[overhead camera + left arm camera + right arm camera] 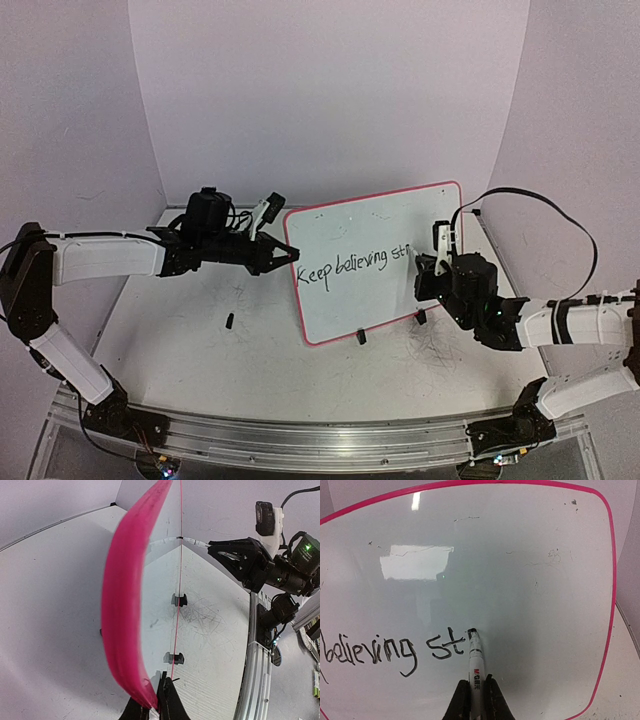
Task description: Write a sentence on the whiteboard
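While left fingers [170,705] clamp the whiteboard [390,250] rim, right fingers [495,700] grip marker [475,665], tip at "st" of sentence [350,266]

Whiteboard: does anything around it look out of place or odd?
A small black piece lies loose on the table, apart from the whiteboard; similar black clips sit at the board's bottom edge. The sentence stops mid-word at "st", with the marker tip beside it.
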Available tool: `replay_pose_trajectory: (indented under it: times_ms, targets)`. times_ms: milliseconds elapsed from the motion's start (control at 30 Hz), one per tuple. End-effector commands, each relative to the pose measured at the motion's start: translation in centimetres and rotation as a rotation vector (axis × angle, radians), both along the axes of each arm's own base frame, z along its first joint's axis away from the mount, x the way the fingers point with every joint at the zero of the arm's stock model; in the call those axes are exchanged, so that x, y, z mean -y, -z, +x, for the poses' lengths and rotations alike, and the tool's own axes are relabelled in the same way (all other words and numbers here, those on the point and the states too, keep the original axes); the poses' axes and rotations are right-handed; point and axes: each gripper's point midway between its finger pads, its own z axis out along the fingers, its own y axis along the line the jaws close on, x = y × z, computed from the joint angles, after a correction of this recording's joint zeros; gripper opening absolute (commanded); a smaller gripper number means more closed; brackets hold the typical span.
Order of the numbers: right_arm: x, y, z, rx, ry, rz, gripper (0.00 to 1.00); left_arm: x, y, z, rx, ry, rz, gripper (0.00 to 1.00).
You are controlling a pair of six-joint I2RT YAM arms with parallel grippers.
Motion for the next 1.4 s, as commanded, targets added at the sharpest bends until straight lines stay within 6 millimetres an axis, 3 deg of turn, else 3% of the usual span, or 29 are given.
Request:
replay_pose_trajectory:
  times_ms: [0, 333, 733, 967, 1167, 1367]
  targets:
    - [0.3, -0.9, 0.5, 0.02, 0.031, 0.024, 0.0, -0.9, 1.4, 0.5, 0.08, -0.027, 0.095, 0.0]
    - [-0.1, -0.7, -0.2, 0.017, -0.018, 0.032, 0.0, -0.9, 1.3, 0.6, 0.082, -0.029, 0.095, 0.0]
    - [0.8, -1.3, 0.9, 0.036, 0.074, 0.02, 0.0, -0.9, 1.2, 0.5, 0.081, -0.024, 0.093, 0.0]
    - [1.8, -2.8, -1.1, 0.07, 0.025, 0.061, 0.0, -1.0, 1.1, 0.6, 0.09, -0.035, 0.097, 0.0]
    - [0.6, -1.7, -1.5, 0.035, -0.048, 0.051, 0.0, -1.0, 1.2, 0.6, 0.088, -0.036, 0.1, 0.0]
    - [-0.3, -2.5, -0.9, 0.059, -0.069, 0.046, 0.0, -1.0, 1.3, 0.6, 0.084, -0.031, 0.1, 0.0]
